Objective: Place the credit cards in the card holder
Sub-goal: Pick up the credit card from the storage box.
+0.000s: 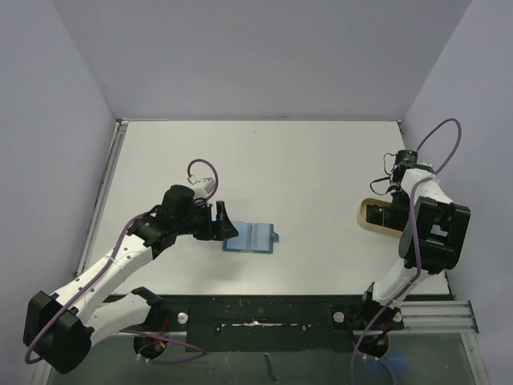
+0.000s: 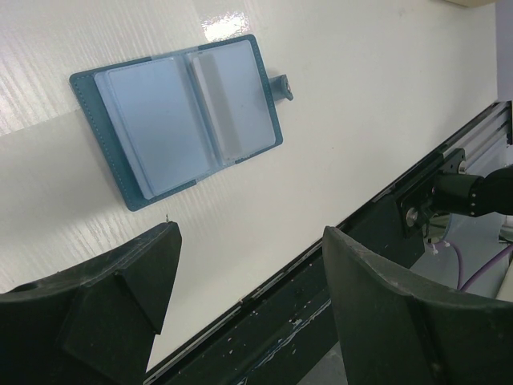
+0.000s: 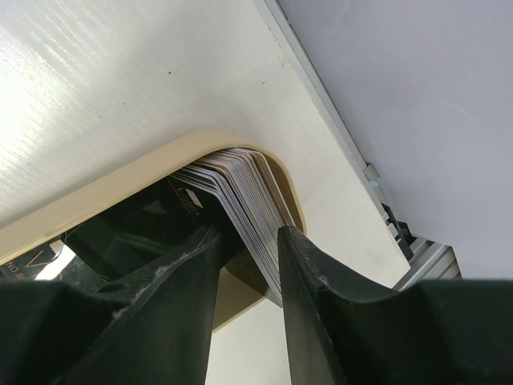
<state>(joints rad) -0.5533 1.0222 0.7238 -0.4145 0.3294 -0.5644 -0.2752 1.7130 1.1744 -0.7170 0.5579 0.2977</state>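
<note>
Spread open and flat near the middle of the white bench [image 1: 321, 168]: a teal-blue card holder [image 1: 252, 238]. Lighter blue inside, with two pale pocket panels face up either side of the fold. Stitched border all round, and a small snap tab [image 2: 282, 87] jutting from the edge away from the left arm.

Just beside the holder's near-left edge, not touching it: the left gripper [image 1: 227, 222], spread wide and empty, nothing between its dark fingers.

Well apart, close to the bench's right edge: a beige tray [image 1: 363, 216] with rounded corners, holding a leaning stack of cards [image 3: 248, 188], seen edge-on from the right wrist.

Down in that tray: the right gripper [image 3: 248, 241], fingers drawn in to either side of the stack's end, with cards filling the narrow gap between them. Impossible to tell whether clamped on the cards or merely straddling them.
</note>
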